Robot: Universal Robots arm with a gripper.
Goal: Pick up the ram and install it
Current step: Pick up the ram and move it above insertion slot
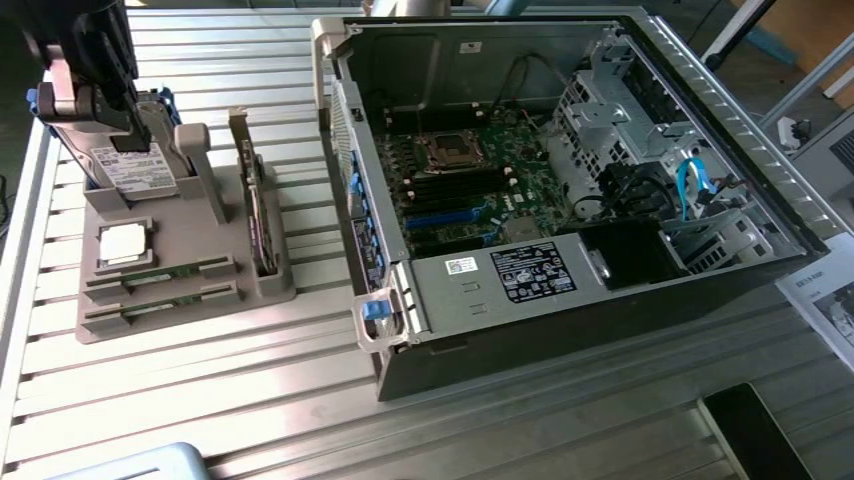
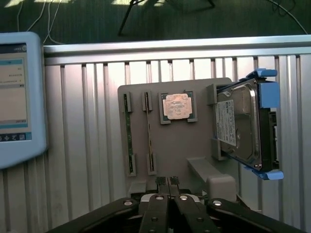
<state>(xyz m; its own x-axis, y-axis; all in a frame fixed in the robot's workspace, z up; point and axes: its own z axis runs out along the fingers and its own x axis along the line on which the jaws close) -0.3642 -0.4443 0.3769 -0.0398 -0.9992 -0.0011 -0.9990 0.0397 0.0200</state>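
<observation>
Hovering above the grey holder tray, the pincer is observed with its two fingers pressed fully together and nothing held between them. Neither ram has been lifted. One ram stick and a second ram stick are found seated on edge in parallel slots of the tray, side by side and apart from the pincer. A square silver processor is laid flat just beside the second ram stick, and a hard drive in blue rails is stood upright beyond it. In the exterior view an expansion card is held upright along the tray edge that faces the open computer case. The case is set on the slatted counter to the exterior view's right of the tray, with its motherboard exposed.
</observation>
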